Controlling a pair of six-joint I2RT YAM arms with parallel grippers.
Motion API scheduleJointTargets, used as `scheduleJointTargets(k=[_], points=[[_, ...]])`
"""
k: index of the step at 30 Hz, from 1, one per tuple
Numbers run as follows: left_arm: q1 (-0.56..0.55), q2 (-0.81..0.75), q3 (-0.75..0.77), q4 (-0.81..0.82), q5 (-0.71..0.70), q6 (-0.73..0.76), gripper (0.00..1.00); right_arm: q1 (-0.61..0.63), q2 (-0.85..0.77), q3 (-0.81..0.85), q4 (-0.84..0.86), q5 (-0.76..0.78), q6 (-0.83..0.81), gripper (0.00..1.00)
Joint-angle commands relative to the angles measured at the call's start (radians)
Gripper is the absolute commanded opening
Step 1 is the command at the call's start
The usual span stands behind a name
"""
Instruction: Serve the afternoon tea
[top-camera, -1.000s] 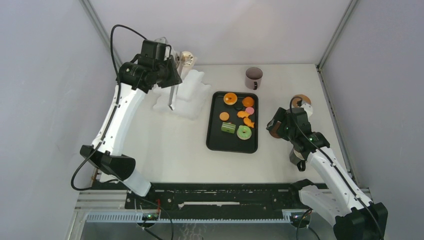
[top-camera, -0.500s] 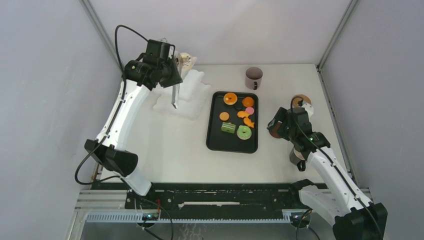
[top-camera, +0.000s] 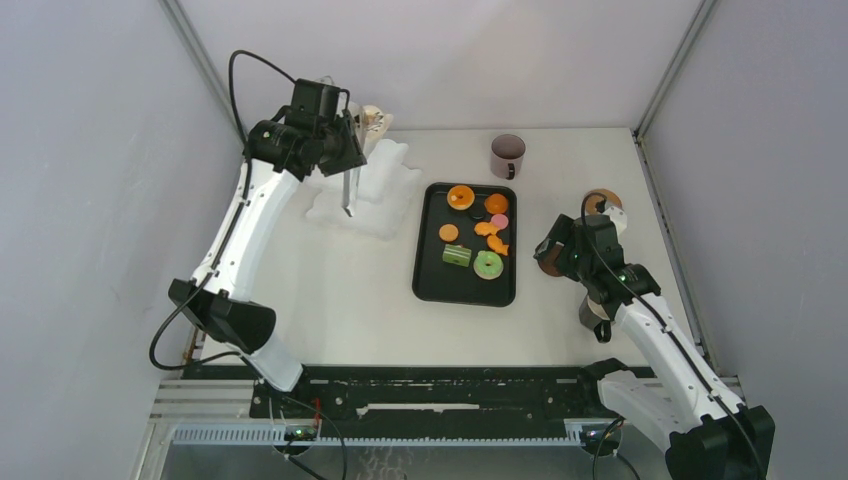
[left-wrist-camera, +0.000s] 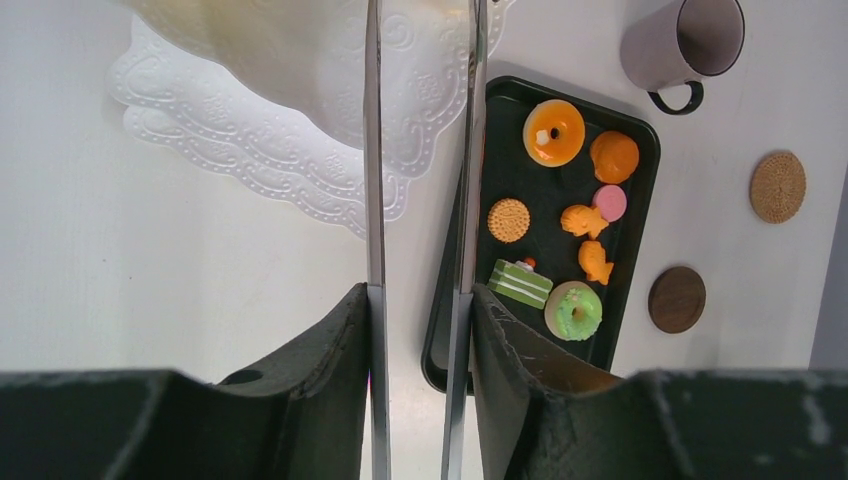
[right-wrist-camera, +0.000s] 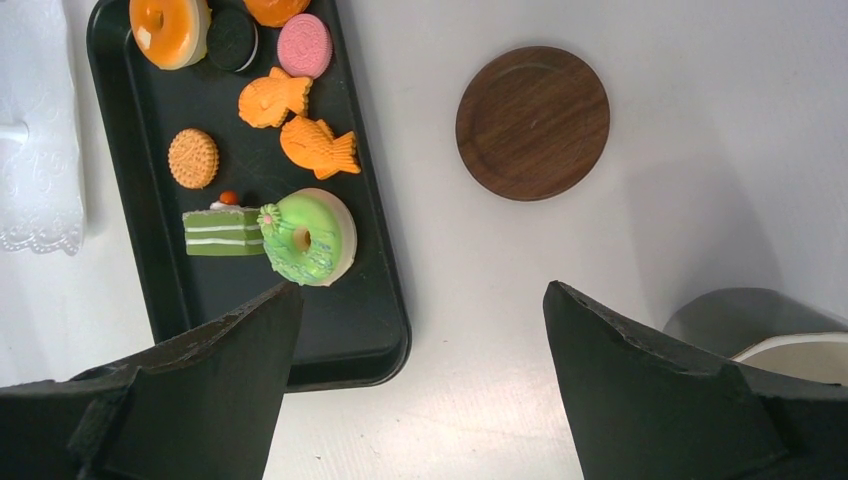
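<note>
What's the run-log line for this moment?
left gripper: gripping tongs above stand | right gripper: open, empty, near coaster | pastries: on tray

Whole table viewed from high above, near edge at bottom. Wrist views aimed downward, closer; black tray shared by all three.

My gripper gapes wide above the table. Left: black tray carrying green doughnut, cake slice, round cookie, two orange fish. Wooden coaster beside tray. Mug low right.
</note>
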Motion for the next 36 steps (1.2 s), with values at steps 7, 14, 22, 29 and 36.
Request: scheduleJointTargets(k=[7,14,22,29,36], points=[[0.007,-0.076,0.060,0.034,0.006,-0.008,0.44,0.005,-0.019,0.025,0.025,-0.009,-0.007,0.98],[0.006,-0.100,0.086,0.029,0.021,-0.010,0.44,0.010,-0.022,0.024,0.024,-0.013,-0.006,0.98],[0.004,-0.128,0.092,0.017,0.017,-0.014,0.44,0.016,-0.025,0.025,0.025,-0.013,-0.006,0.98],[-0.004,-0.168,0.082,-0.002,0.005,-0.013,0.43,0.022,-0.031,0.019,0.020,-0.008,-0.002,0.98],[-0.101,-0.267,0.017,-0.023,0.013,0.076,0.40,0.022,-0.053,0.004,0.020,-0.007,0.001,0.98]])
